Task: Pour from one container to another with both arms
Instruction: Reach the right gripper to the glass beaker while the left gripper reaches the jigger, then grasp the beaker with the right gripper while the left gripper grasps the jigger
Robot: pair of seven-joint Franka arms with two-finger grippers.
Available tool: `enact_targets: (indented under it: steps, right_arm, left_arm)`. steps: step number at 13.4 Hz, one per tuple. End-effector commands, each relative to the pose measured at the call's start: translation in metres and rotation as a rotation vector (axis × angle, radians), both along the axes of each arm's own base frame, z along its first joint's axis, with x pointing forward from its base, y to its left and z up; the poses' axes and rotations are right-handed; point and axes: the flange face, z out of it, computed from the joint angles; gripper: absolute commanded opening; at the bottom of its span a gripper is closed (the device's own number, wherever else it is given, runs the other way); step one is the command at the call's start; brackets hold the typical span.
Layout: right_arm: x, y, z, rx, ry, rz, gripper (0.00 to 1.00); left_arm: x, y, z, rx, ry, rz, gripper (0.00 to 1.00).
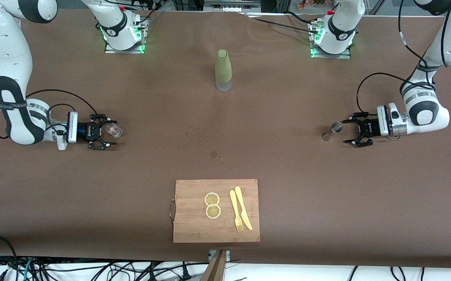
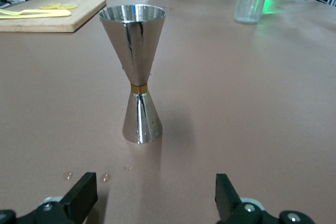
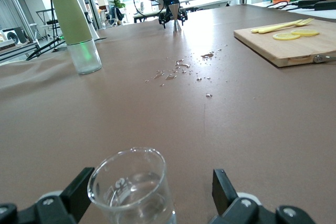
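A small clear glass [image 1: 114, 130] stands on the brown table toward the right arm's end. My right gripper [image 1: 107, 132] is low at the table and open, with the glass [image 3: 134, 190] between its fingers [image 3: 79, 192] and a gap on each side. A steel hourglass-shaped jigger [image 1: 332, 130] stands upright toward the left arm's end. My left gripper [image 1: 351, 130] is open just short of it; the jigger [image 2: 137, 77] stands ahead of the fingertips [image 2: 226, 198], not between them.
A green bottle with a clear base [image 1: 223, 70] stands mid-table near the robots' bases. A wooden cutting board [image 1: 194, 230] near the front edge carries two lemon slices [image 1: 212, 205], a yellow fork and a yellow knife [image 1: 243, 212]. Droplets [image 1: 213, 154] spot the table's middle.
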Motion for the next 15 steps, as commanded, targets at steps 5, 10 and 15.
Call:
enact_targets:
  steps: [5, 10, 15]
  right_arm:
    - [-0.002, 0.026, -0.018, 0.039, 0.019, 0.056, 0.98]
    - [-0.004, 0.031, -0.021, 0.061, -0.012, 0.074, 0.63]
    - [-0.006, 0.035, -0.016, 0.104, 0.002, 0.082, 0.13]
  left_arm:
    - [0.015, -0.008, 0.010, -0.142, -0.204, -0.063, 0.99]
    - [0.032, -0.060, 0.008, -0.227, -0.240, -0.055, 0.99]
    - [0.033, -0.070, 0.005, -0.213, -0.237, -0.049, 0.99]
